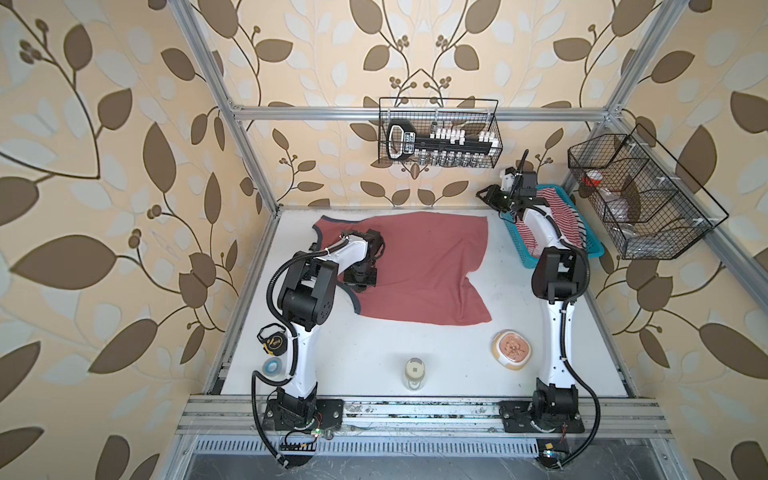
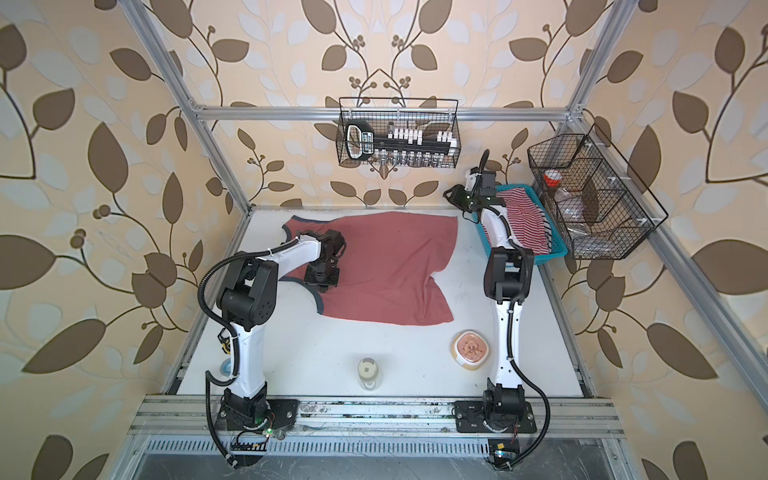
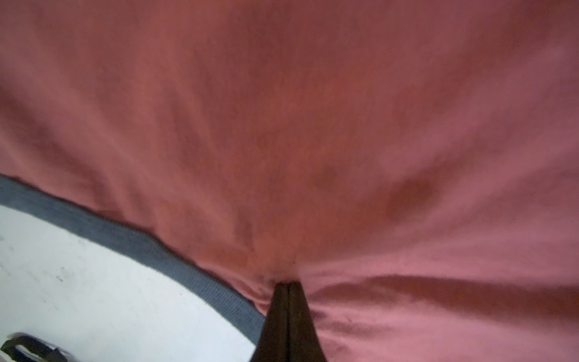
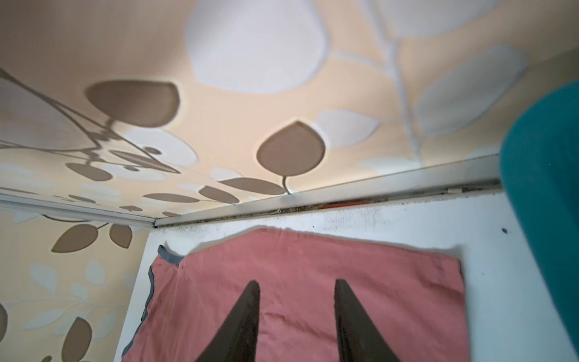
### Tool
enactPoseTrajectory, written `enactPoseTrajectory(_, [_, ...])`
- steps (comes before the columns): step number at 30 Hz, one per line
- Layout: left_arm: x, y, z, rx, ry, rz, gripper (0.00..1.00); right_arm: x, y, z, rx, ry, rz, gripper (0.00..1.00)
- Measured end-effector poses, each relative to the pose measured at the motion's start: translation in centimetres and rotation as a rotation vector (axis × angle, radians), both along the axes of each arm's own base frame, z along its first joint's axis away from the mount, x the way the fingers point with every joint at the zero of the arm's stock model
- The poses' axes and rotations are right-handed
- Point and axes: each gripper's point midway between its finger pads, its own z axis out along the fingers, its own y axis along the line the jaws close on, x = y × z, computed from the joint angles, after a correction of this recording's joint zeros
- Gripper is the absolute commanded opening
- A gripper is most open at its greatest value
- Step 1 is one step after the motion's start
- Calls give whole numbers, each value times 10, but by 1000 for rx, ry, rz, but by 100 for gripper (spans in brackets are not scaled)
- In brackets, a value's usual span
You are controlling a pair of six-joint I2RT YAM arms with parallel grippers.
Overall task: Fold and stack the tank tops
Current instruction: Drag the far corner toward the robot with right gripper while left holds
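Red tank top (image 1: 415, 266) | soft, light, limp; grab by trim/hem corners | L claw (image 3: 287, 283) clenched on cloth nr armhole | R claw (image 4: 297, 281) released, empty

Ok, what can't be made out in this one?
- Red tank top: trimmed end partly hidden under the left arm in both top views.
- Striped tank top: partly covered by the right arm over the blue basket, in both top views.
- Left gripper: fingers shut at the cloth; left wrist view too blurred to show whether fabric is pinched.
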Motion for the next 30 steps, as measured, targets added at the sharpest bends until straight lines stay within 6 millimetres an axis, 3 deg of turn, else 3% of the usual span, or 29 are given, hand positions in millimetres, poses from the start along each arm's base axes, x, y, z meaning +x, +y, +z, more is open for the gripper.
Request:
enactPoseTrajectory(2, [3,-4,7,-20,-1,0,0,-18,4,5,-18,16,17,37])
enactPoseTrajectory(5, [23,-14,30,-53,-60,-6,0,-59,13,22,-67,37,46,30])
enactPoseTrajectory(7, [42,-21,52,-76,-120,-16,0,-90,24,33,-114,47,68,20])
enactPoseTrajectory(9, [66,-29,75,-97,-194,-32,0,-126,39,40,-164,62,95,2])
enactPoseTrajectory(11, [88,-36,91,-111,-254,-42,0,-160,55,36,-208,93,123,0])
enactPoseTrajectory(13, [108,-39,99,-117,-292,-49,0,-193,70,18,-261,147,159,0])
enactPoseTrajectory(16, [126,-40,90,-116,-298,-50,0,-238,78,-30,-333,287,196,0])
enactPoseTrajectory(19, [127,-31,67,-106,-247,-35,0,-282,74,-85,-389,451,223,0])
enactPoseTrajectory(22, [123,-17,47,-105,-197,-7,0,-322,69,-124,-419,580,245,0])
enactPoseTrajectory(25, [116,-4,33,-100,-157,18,0,-345,66,-142,-431,643,258,0])
enactPoseTrajectory(30, [101,14,1,-93,-90,71,0,-349,68,-146,-453,648,264,0])
